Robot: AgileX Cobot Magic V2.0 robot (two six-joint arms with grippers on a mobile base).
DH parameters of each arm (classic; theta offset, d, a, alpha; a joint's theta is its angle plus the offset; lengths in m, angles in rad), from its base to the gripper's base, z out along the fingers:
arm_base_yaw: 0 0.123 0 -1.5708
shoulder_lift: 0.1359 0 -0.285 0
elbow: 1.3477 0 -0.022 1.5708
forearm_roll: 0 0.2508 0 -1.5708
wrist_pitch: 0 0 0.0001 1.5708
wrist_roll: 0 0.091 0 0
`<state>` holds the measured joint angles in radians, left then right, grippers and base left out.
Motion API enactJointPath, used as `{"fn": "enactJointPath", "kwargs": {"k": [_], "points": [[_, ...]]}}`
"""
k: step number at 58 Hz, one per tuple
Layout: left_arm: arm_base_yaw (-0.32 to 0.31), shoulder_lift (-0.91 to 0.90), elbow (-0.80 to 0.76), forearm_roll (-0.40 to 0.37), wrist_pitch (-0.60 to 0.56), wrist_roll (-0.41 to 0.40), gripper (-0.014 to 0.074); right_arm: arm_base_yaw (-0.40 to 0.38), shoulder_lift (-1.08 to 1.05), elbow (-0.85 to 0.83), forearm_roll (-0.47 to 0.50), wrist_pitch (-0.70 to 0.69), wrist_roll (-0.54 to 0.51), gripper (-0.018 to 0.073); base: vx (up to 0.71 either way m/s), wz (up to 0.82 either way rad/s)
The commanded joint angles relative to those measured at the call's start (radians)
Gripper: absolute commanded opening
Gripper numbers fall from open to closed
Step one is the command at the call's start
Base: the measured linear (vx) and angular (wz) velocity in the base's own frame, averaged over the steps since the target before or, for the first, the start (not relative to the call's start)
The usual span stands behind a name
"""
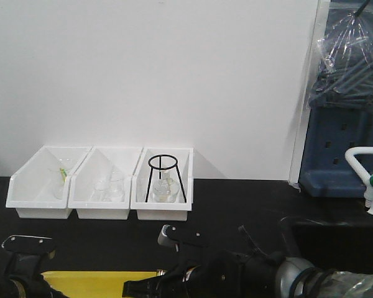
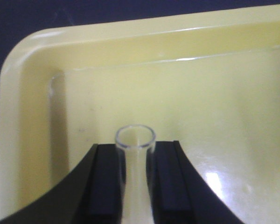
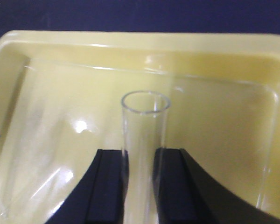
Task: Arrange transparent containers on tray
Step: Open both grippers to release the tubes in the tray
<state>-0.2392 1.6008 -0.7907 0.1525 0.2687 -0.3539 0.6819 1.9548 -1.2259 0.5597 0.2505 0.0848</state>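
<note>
In the left wrist view my left gripper is shut on a clear test tube. Its round rim points out over the yellow tray near a rounded corner. My right gripper is shut on another clear tube, which stands out between the pads above the tray floor. The front view shows only a strip of the tray at the bottom edge. My left arm and right arm are low over it, and the tubes are too small to see there.
Three white slant-fronted bins stand in a row at the wall, holding glassware. The right one has a black wire tripod. A blue pegboard unit and a white tap stand at the right. A faint clear streak lies along the tray's right side.
</note>
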Motion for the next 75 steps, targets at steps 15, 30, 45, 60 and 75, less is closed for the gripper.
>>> {"fn": "enactJointPath", "kwargs": {"k": [15,30,45,60,75], "points": [[0.001,0.049,-0.03,0.002,-0.063,-0.012,0.0259,-0.003,0.009,-0.034,0.095,-0.048,-0.006,0.0166,0.0,0.0],[0.001,0.049,-0.03,0.002,-0.074,-0.012,0.0504,-0.003,0.012,-0.034,0.091,-0.043,-0.007,0.0388,0.0,0.0],[0.001,0.009,-0.03,0.003,-0.03,-0.012,0.0559,-0.003,-0.012,-0.034,0.094,-0.001,-0.006,0.054,0.0,0.0],[0.001,-0.195,-0.03,0.032,-0.013,-0.009,0.0555,-0.003,-0.18,-0.034,0.048,-0.008,-0.138,0.0539,0.0,0.0],[0.001,-0.506,-0.029,0.112,-0.025,-0.009,0.0488,-0.003,-0.478,0.064,0.008,-0.195,-0.359,0.0503,0.0,0.0]]}}
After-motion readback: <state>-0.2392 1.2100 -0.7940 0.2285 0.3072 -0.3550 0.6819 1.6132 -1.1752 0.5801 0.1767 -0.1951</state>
